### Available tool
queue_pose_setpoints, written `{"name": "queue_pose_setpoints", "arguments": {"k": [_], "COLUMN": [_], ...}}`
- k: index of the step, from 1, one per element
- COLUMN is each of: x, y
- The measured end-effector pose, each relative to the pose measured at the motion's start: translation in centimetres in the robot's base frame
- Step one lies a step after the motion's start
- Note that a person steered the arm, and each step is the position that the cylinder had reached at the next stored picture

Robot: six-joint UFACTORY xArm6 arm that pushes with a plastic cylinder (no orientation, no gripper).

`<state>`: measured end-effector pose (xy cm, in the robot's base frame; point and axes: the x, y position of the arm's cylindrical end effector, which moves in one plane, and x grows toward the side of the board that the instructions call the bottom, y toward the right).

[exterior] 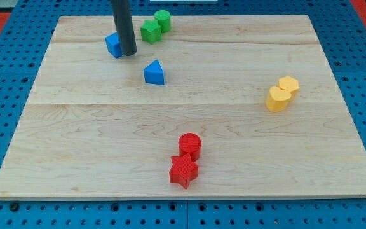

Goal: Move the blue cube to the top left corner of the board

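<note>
The blue cube (113, 44) lies on the wooden board (183, 127) near the view's top left, partly hidden behind my rod. My tip (128, 53) rests on the board right against the cube's right side. A second blue block (154, 73), wedge-like with a peaked top, lies a little below and to the right of my tip.
A green star-like block (150, 30) and a green cylinder (162, 20) sit together at the view's top, right of the rod. Two yellow blocks (281, 94) touch at the right. A red cylinder (190, 145) and a red star (183, 170) sit at the bottom centre.
</note>
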<state>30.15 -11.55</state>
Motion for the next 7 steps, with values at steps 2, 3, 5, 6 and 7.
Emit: {"name": "queue_pose_setpoints", "arguments": {"k": [2, 3, 5, 6, 7], "x": [-0.1, -1.2, -4.4, -4.7, -4.7], "y": [-0.5, -3.3, -6.2, -8.7, -9.2]}}
